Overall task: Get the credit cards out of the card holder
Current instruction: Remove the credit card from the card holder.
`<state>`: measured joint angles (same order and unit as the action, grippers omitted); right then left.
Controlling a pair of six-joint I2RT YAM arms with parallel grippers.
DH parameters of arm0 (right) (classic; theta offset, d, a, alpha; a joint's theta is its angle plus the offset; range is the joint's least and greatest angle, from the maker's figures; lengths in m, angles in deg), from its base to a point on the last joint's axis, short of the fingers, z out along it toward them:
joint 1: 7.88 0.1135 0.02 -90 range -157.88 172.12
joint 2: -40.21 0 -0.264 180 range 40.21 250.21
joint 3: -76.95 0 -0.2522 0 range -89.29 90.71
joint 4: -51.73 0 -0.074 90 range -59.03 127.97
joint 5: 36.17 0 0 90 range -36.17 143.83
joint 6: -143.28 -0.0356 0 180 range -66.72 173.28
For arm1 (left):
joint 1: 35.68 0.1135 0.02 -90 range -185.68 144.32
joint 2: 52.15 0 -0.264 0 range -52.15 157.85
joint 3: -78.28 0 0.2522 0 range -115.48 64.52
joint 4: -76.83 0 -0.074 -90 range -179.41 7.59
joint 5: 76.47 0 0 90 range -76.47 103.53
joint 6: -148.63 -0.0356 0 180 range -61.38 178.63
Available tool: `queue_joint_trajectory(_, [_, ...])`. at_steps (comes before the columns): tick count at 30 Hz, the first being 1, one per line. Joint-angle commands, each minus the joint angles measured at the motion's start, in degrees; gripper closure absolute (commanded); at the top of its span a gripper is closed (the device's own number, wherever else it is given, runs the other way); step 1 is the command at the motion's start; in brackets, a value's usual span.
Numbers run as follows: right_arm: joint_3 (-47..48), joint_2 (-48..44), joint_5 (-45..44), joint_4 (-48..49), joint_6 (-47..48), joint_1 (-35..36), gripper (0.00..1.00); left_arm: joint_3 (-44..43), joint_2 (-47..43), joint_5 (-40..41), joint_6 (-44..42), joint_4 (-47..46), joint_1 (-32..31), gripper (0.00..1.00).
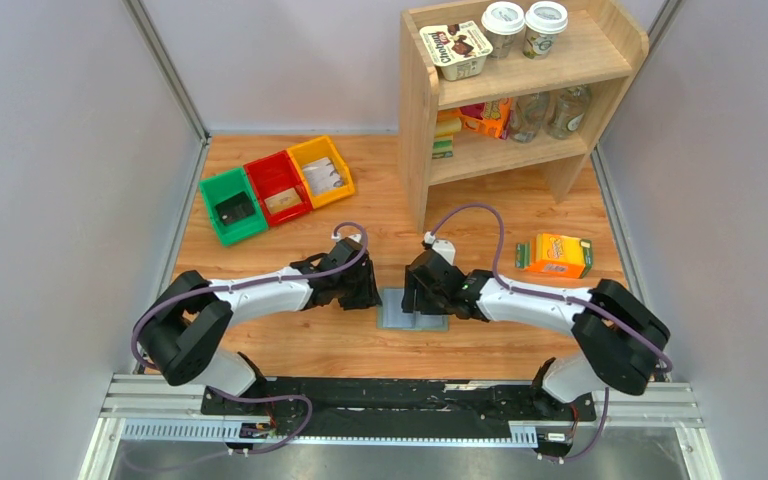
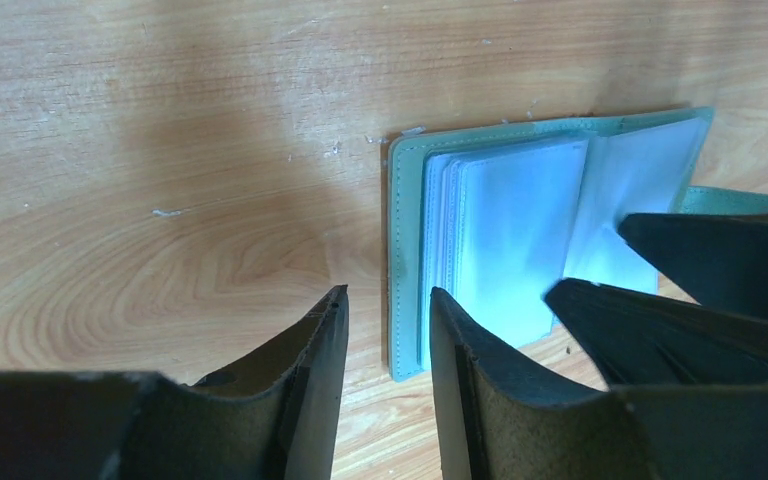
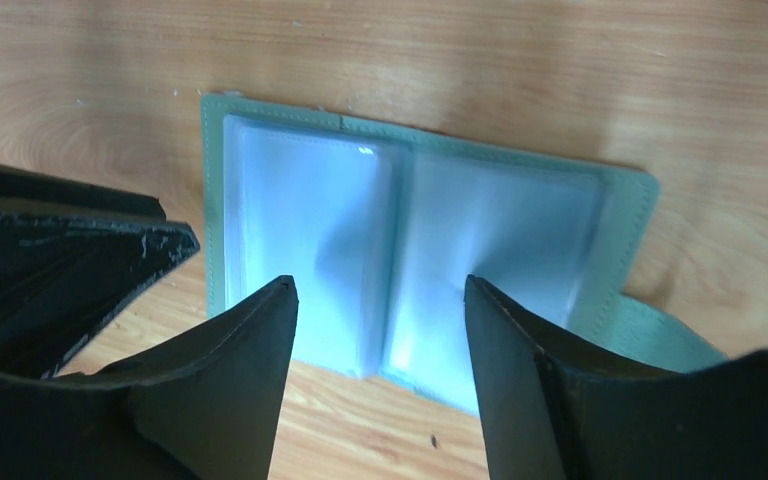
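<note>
The card holder [image 1: 400,315] lies open and flat on the table between my two grippers. In the right wrist view it [image 3: 420,235] shows both pale blue inner panels and a tab at the right. In the left wrist view it [image 2: 505,235] shows stacked clear sleeves. No credit card is visible. My left gripper [image 2: 388,300] is open, its fingertips straddling the holder's left edge; it shows in the top view [image 1: 370,292]. My right gripper [image 3: 380,290] is open and empty, fingertips over the two panels near the fold; it shows in the top view [image 1: 415,295].
An orange carton with green ends [image 1: 554,255] lies at the right. Green [image 1: 231,205], red [image 1: 278,187] and yellow [image 1: 320,170] bins stand at the back left. A wooden shelf [image 1: 520,90] with cups and bottles stands at the back.
</note>
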<state>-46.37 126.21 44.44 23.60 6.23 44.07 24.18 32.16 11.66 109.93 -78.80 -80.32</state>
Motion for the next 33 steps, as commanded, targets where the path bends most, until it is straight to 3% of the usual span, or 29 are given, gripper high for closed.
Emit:
queue_joint_trajectory(1, [0.59, -6.97, -3.79, -6.98, 2.48, 0.18, 0.35, -0.18, -0.29, -0.50, -0.69, -1.29, -0.36, 0.57])
queue_joint_trajectory(7, [-0.72, -6.55, -5.20, -9.71, 1.35, -2.19, 0.44, 0.00, -1.34, -2.17, -0.07, -1.82, -0.36, 0.57])
queue_joint_trajectory(16, [-6.70, -2.41, 4.54, -3.65, -0.85, -7.20, 0.61, -1.41, -2.84, -4.19, 1.78, -3.14, -0.36, 0.50])
queue_joint_trajectory(33, [-8.55, -2.50, 6.40, -0.92, -1.29, -7.91, 0.61, -5.45, 4.54, -7.36, 2.74, -4.90, -1.15, 0.50])
